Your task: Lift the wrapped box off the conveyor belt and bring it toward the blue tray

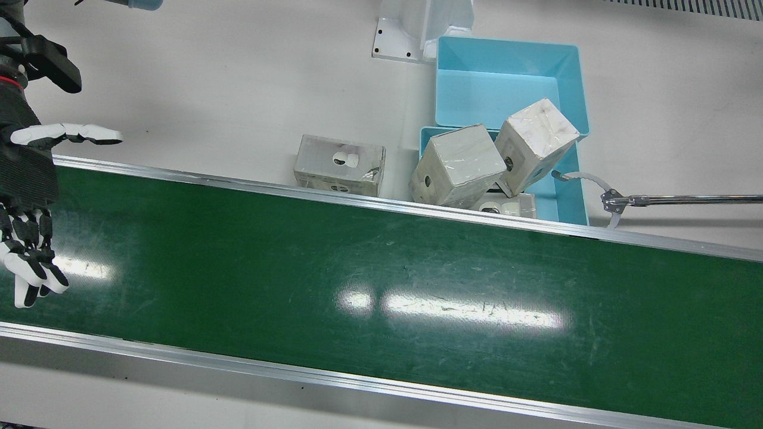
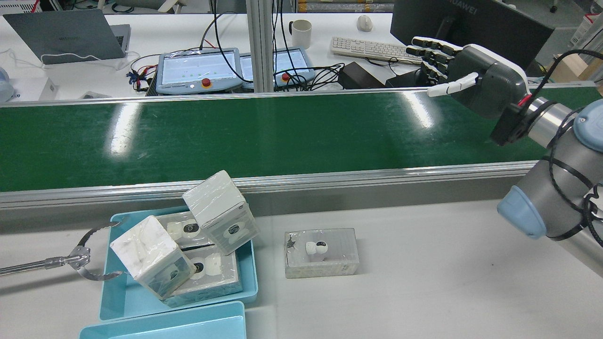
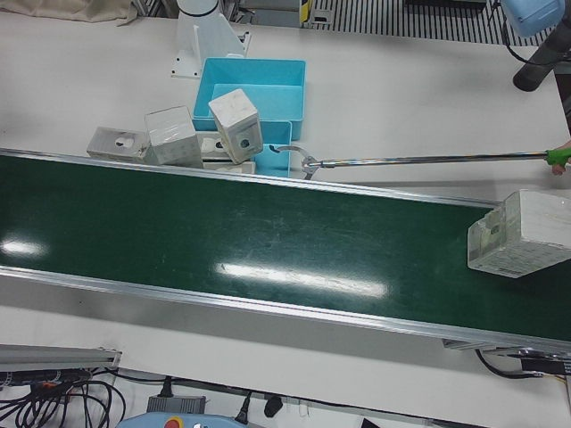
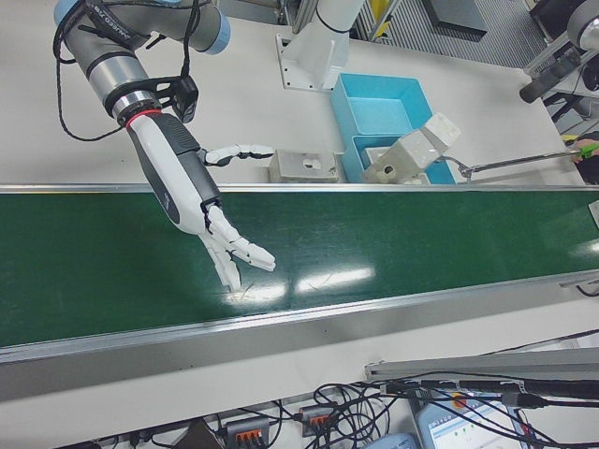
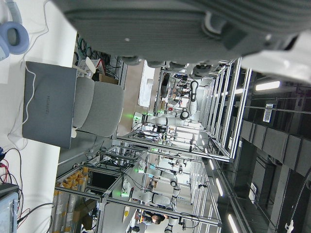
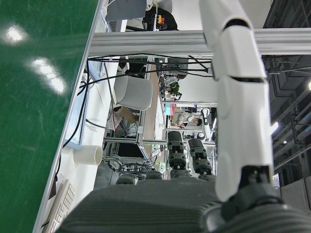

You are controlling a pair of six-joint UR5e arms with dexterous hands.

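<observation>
Left-front view shows the conveyor belt (image 3: 268, 241), a long green band running across the station, and on its far end sits the wrapped box (image 3: 519, 234), well apart from everything else and out of the front and rear views. On the white tabletop (image 1: 208, 77) behind the belt, the nearer blue tray (image 2: 118, 296) is already crowded: two wrapped boxes lie flat in it and two more lean tilted on top, while a second blue tray (image 1: 501, 77) beside it stands empty. One more box (image 1: 340, 165) lies flat on the tabletop just beside the belt's rail. A person's long reacher tool (image 1: 614, 199) has its claw beside the nearer tray.

The right hand (image 4: 201, 210) hovers over the belt with fingers spread apart and nothing in them. The left hand view shows only part of the left hand (image 5: 194, 24) and the room beyond, so whether it is spread or closed cannot be told.

Judging the risks: the wrapping looks glossy, so a box may slip in a loose hold. Carrying toward the crowded tray could knock the tilted boxes over, and the reacher's claw sits close to that path.
</observation>
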